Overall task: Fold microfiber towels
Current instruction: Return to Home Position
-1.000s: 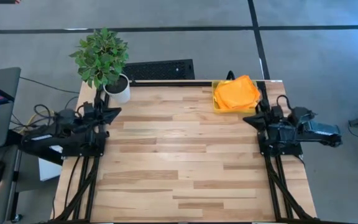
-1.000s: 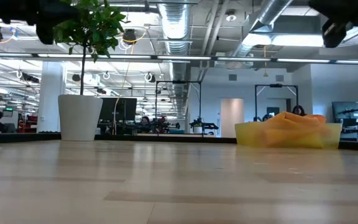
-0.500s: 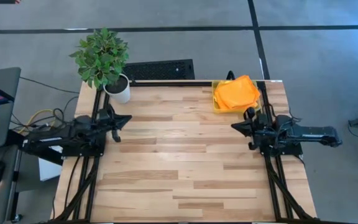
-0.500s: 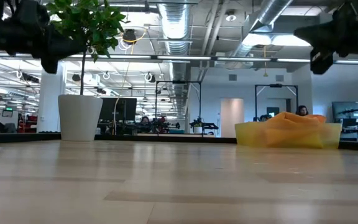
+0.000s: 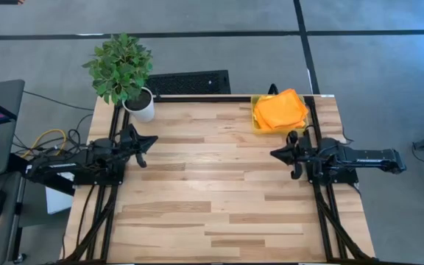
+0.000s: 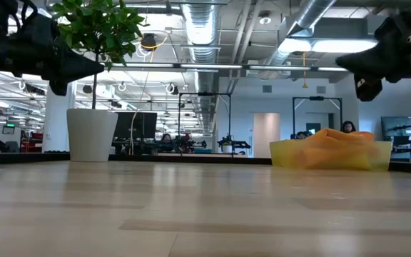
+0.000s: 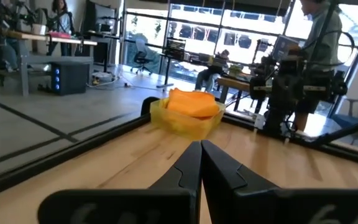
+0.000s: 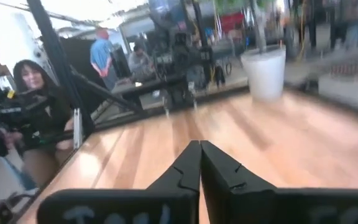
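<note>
Both grippers are pinched tight and hold nothing. Over the left side of the table [image 5: 212, 193] hangs the left gripper [image 5: 146, 141]; the right gripper [image 5: 277, 154] hangs over the right side. Orange towels [image 5: 280, 109] sit piled in the yellow bin [image 5: 255, 121] at the far right corner.

Folded orange microfiber towel [image 5: 280, 109] in translucent yellow plastic bin [image 5: 254, 115], far right corner of wooden table [image 5: 219, 193]. Leafy plant in white pot [image 5: 139, 105] at far left corner. Left gripper [image 5: 152, 140] over left side, right gripper [image 5: 274, 154] over right side, tips facing, well apart.
</note>
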Available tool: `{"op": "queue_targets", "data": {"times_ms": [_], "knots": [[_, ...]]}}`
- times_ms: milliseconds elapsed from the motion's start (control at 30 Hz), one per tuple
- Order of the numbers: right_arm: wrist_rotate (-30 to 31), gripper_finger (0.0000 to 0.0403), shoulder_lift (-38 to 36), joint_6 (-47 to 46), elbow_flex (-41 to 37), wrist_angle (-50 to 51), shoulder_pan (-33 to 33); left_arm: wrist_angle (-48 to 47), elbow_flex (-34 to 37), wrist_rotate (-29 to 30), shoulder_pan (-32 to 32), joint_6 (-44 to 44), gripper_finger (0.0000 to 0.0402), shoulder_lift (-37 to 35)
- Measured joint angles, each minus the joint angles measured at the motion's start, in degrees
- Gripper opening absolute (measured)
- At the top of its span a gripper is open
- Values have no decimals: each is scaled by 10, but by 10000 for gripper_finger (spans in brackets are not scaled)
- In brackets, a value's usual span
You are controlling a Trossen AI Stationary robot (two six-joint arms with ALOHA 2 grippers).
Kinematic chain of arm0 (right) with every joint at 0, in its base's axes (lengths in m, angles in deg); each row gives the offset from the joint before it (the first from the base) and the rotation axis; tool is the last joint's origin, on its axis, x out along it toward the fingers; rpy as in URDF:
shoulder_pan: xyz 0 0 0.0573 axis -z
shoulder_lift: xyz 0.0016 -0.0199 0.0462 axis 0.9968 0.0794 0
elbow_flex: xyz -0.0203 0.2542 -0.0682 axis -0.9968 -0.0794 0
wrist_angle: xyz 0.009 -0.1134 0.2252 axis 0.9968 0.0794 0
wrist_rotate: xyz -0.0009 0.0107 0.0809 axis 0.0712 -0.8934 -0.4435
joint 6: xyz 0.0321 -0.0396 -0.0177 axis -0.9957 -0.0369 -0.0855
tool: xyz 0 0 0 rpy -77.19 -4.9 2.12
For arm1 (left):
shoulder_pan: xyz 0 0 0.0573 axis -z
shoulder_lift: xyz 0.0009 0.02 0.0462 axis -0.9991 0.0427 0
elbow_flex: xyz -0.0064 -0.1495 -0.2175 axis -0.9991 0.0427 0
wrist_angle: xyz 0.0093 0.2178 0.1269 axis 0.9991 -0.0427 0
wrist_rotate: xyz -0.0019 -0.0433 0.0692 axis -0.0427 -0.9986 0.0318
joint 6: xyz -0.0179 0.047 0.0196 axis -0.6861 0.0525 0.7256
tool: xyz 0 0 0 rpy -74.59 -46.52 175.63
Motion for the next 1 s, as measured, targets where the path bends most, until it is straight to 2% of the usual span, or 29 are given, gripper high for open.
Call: {"op": "queue_targets", "data": {"times_ms": [133, 200, 1000], "knots": [[0, 40, 7, -104, 0, 9, 0, 0, 0, 0, 0, 27, 0, 0], [0, 41, 7, -127, 0, 9, 0, 0, 0, 0, 0, 28, 0, 0], [-1, 42, 7, -108, 0, 11, 0, -1, 1, 1, 0, 28, 0, 0]]}}
